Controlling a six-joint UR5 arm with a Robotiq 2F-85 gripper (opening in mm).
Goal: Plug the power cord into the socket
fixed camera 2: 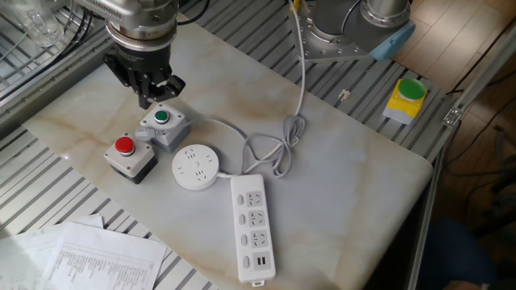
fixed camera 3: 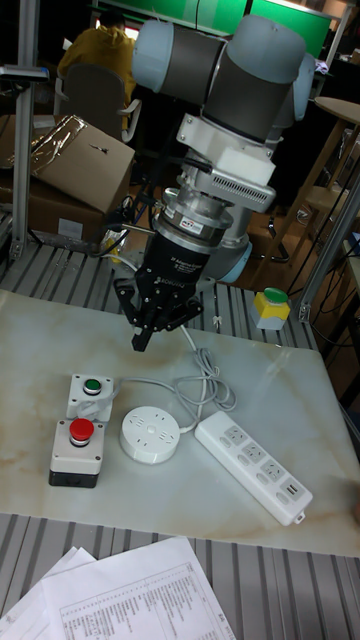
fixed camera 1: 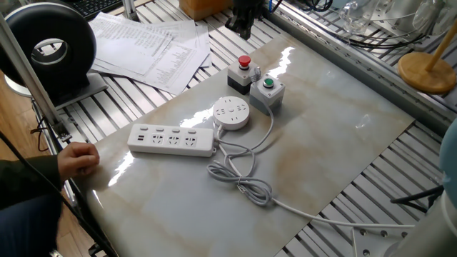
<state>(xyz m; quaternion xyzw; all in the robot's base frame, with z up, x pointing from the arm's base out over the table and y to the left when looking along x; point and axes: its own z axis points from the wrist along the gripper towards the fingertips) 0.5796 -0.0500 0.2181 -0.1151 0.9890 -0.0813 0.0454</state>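
Note:
The round white socket [fixed camera 1: 231, 112] [fixed camera 2: 197, 167] [fixed camera 3: 149, 435] lies on the marble slab with its plug holes facing up. The white power cord [fixed camera 1: 239, 178] [fixed camera 2: 274, 149] [fixed camera 3: 205, 390] lies in loops on the slab beside it and runs off toward the arm's base. I cannot make out its plug. My gripper [fixed camera 1: 243, 30] [fixed camera 2: 160, 92] [fixed camera 3: 150, 335] hangs in the air over the back of the slab, above the green button box and apart from cord and socket. It is closed and holds nothing.
A long white power strip [fixed camera 1: 171, 139] [fixed camera 2: 252, 225] lies next to the socket. Behind it stand a red button box [fixed camera 1: 243, 75] [fixed camera 2: 129, 157] and a green button box [fixed camera 1: 269, 89] [fixed camera 2: 163, 125]. Papers [fixed camera 1: 150, 46] lie off the slab, and a person's hand [fixed camera 1: 77, 158] rests at its edge.

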